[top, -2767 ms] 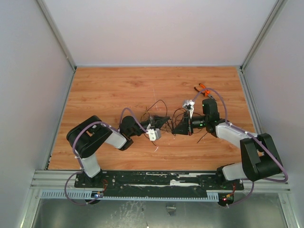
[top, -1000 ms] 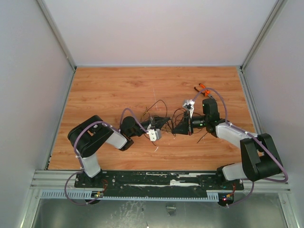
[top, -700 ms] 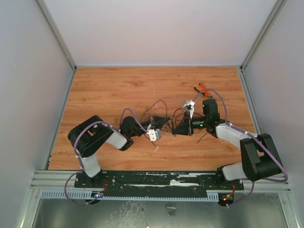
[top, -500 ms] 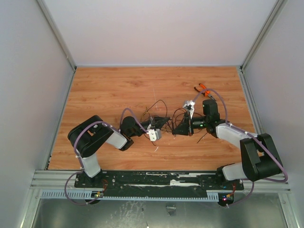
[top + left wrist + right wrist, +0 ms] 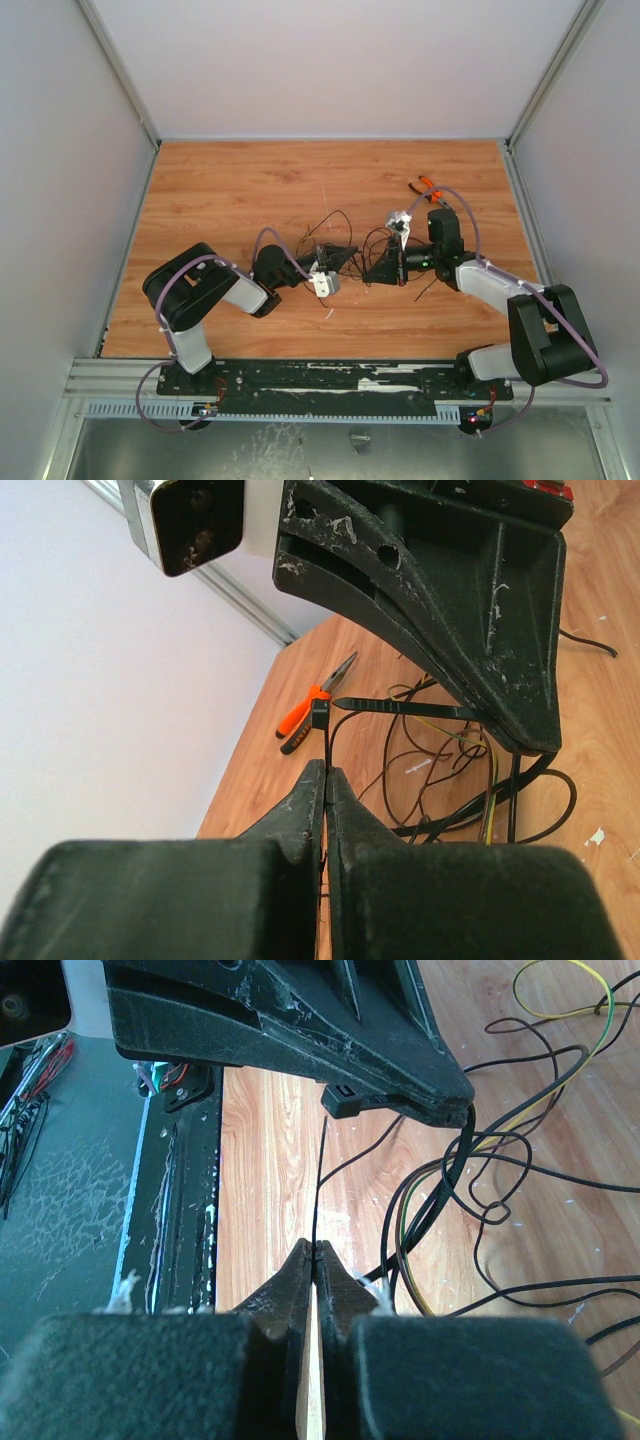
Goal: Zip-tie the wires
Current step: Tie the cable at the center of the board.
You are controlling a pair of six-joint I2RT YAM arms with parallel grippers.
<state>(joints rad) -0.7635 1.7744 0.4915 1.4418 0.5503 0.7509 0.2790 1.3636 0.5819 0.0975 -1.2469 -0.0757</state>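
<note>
My remote view: a wood-grain tabletop (image 5: pixel 230 190) under even light, boxed in by plain white walls (image 5: pixel 330 60), aluminium corner posts (image 5: pixel 118 72) and a metal rail (image 5: pixel 330 409) along its near edge.

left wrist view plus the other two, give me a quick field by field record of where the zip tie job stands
left gripper: shut on the zip tie, just below its head
right gripper: shut on the tie's thin tail
tie: bent round into a loop, its tail tip close to its head
wires: loose loops on the table between the arms, not bundled
tie around wires: cannot tell
pliers: orange-handled, lying on the table beyond the right arm, free of both grippers
</note>
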